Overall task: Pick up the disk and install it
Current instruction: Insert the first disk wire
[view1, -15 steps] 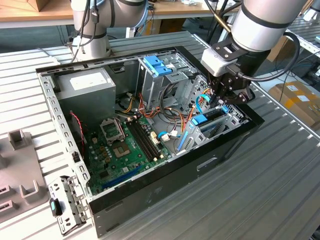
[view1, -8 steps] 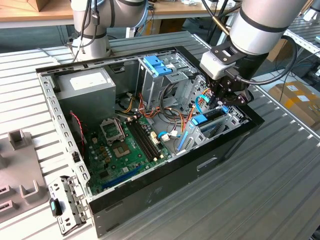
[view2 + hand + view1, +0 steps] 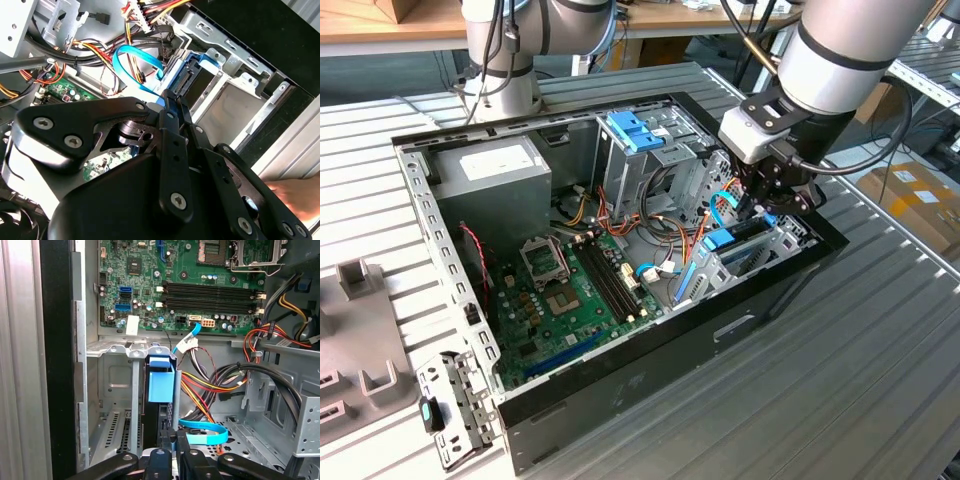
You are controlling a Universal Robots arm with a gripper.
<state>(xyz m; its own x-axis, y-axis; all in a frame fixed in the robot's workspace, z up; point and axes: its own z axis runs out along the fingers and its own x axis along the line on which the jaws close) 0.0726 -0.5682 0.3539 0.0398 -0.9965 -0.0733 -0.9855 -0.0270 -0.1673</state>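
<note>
In the case (image 3: 620,385), the disk (image 3: 154,422) stands in the drive bay (image 3: 115,375), toward the exterior view's right of the motherboard (image 3: 570,300).

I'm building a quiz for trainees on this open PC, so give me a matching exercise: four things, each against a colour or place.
Things: 1 motherboard; 2 power supply box; 3 flat cable; 4 claw.
Descriptions: A grey with white sticker; B light blue, looped; C at the drive bay; D green.
Pairs: 1-D; 2-A; 3-B; 4-C.

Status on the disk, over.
Gripper low at drive bay. Disk on edge in bay, at gripper's tip. Blue cable close alongside.
</note>
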